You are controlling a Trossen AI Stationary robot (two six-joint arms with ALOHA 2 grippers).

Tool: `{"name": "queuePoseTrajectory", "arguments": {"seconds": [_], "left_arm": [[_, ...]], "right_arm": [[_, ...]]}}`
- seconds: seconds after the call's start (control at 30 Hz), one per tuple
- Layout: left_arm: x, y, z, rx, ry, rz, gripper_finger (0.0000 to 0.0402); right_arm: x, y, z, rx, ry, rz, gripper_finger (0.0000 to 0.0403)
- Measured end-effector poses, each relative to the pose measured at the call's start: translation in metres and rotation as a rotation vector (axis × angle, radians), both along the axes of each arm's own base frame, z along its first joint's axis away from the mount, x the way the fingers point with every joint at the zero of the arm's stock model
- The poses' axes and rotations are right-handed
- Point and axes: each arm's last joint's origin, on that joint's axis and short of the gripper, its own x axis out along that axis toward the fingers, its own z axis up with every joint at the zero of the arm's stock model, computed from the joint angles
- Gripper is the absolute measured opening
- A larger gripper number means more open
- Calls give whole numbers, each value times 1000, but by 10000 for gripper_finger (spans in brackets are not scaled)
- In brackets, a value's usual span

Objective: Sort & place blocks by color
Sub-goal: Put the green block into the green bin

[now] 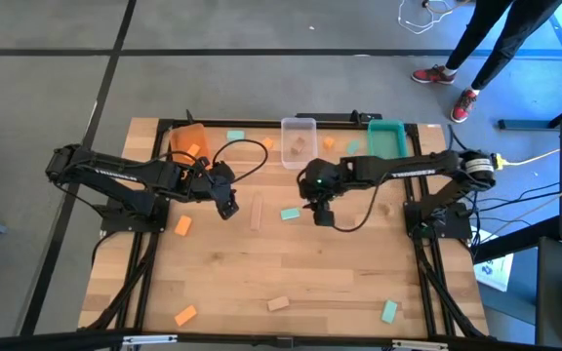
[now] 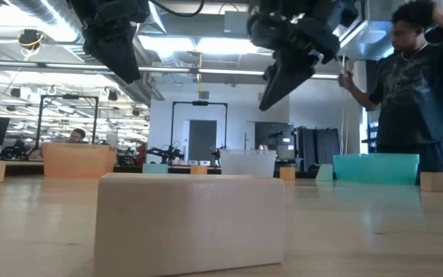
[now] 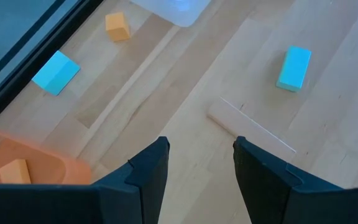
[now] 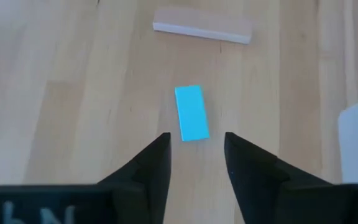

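Right end effector (image 1: 322,216) hangs over the middle of the tabletop (image 1: 301,283), fingers spread with a gap between them and nothing held. In its wrist view a teal block (image 4: 191,112) lies flat on the wood just ahead of the fingertips (image 4: 157,155), not touched; a long plain wood block (image 4: 202,27) lies farther on.

Left end effector (image 1: 228,208) sits left of centre, just beside the orange bin (image 1: 187,139). Fingers apart, empty. Its wrist view shows the same plain wood block (image 3: 250,132) lying ahead, one teal block (image 3: 293,68) beyond it, another teal block (image 3: 55,72) and a small orange block (image 3: 117,26) near the far edge, and an orange block (image 3: 15,170) inside the orange bin.

Three bins along the far edge: orange on the left, clear bin (image 1: 299,140) in the middle, teal bin (image 1: 387,136) on the right.

Loose blocks elsewhere, from the high view: orange block (image 1: 182,225) left of centre, orange block (image 1: 184,315) near the front left, plain wood block (image 1: 278,303) front centre, teal block (image 1: 389,311) front right, small orange block (image 1: 329,143) between the clear and teal bins.

Low view: a plain wood block (image 2: 192,221) fills the foreground; both arms hang above the surface. A person (image 2: 410,92) stands behind the tabletop on the right.
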Motion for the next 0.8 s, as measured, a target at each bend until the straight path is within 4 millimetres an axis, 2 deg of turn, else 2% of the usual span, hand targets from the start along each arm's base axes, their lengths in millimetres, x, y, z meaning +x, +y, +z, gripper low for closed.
{"name": "queuePoseTrajectory", "arguments": {"seconds": [0.1,0.23,0.47,0.8], "left_arm": [[0,0,0,0,2,0,170],[0,0,0,-1,4,-1,170],[0,-1,-1,-25,7,-17,170],[0,-1,-1,-40,8,-25,170]], "right_arm": [[10,-1,-7,-24,14,37,168],[21,-1,-26,-35,54,73,184],[38,-5,-58,-28,71,73,188],[46,-19,-88,1,108,98,188]]}}
